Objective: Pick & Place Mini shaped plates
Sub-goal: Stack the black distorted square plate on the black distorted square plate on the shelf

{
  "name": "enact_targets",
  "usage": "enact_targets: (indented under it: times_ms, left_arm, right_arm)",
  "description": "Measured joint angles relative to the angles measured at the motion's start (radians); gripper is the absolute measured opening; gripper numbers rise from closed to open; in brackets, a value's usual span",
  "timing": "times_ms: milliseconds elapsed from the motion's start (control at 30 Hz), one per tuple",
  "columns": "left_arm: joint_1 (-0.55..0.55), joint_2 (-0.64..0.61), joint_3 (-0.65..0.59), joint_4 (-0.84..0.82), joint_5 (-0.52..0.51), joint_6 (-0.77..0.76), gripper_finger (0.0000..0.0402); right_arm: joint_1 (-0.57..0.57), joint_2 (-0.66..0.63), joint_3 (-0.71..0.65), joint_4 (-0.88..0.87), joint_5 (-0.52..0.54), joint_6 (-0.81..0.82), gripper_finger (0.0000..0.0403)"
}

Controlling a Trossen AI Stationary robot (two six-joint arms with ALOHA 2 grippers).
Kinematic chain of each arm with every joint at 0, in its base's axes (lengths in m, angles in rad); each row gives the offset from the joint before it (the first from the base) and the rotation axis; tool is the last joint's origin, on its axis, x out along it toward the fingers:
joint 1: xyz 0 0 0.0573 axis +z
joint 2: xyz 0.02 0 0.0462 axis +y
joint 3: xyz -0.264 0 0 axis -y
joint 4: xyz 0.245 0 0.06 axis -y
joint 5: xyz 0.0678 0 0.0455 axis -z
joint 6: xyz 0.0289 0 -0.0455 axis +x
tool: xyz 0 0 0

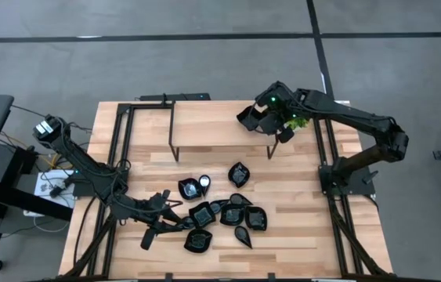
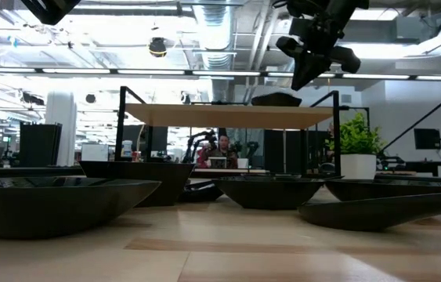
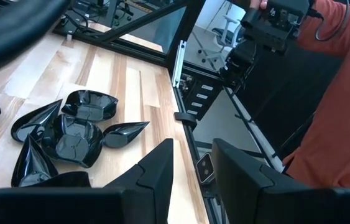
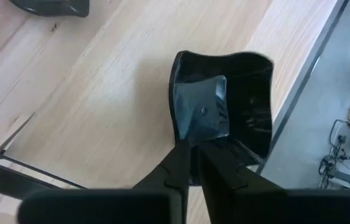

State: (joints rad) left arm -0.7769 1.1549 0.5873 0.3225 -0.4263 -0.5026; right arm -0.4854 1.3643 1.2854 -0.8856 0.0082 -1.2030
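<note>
A glossy black, squarish mini shaped plate (image 4: 237, 99) lies flat on the raised wooden shelf (image 1: 212, 125), close to the shelf's right end. My right gripper (image 4: 198, 163) hangs over it, shut on its rim. Several more black plates (image 1: 224, 215) of varied shapes lie in a loose cluster on the table's near middle, with three others (image 1: 239, 173) set a little farther back. My left gripper (image 3: 193, 174) hovers well above the table at the cluster's left side, open, with nothing between its fingers. My right gripper pinches the plate's rim at one corner (image 4: 182, 138) between its two fingers, only a thin gap showing between them. The fingers slant down at it from above. The plate rests flat on the shelf (image 4: 100, 93).
The shelf stands on a thin black frame (image 1: 175, 133) over the table's far middle. A small green potted plant (image 1: 300, 121) stands just right of it. Beyond the table's right edge, a person's orange sleeve (image 3: 342, 99) shows in the left wrist view.
</note>
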Motion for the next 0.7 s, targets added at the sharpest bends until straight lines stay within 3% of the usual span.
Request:
enact_targets:
  times_ms: [167, 400, 500, 700]
  left_arm:
    - [0.0, 0.0, 0.0, 0.004, 0.0, 0.0, 0.0113]
    - [0.0, 0.0, 0.0, 0.021, 0.0, -0.002, 0.0113]
    - [0.0, 0.0, 0.0, 0.035, 0.0, -0.003, 0.0113]
    - [0.0, 0.0, 0.0, 0.061, 0.0, -0.003, 0.0113]
  right_arm:
    - [0.0, 0.0, 0.0, 0.005, 0.0, 0.0, 0.0057]
    - [0.024, -0.046, 0.019, 0.035, -0.001, 0.071, 0.0054]
    - [0.048, -0.078, 0.033, 0.086, -0.004, 0.256, 0.005]
    - [0.127, -0.105, 0.045, 0.108, -0.008, 0.777, 0.0049]
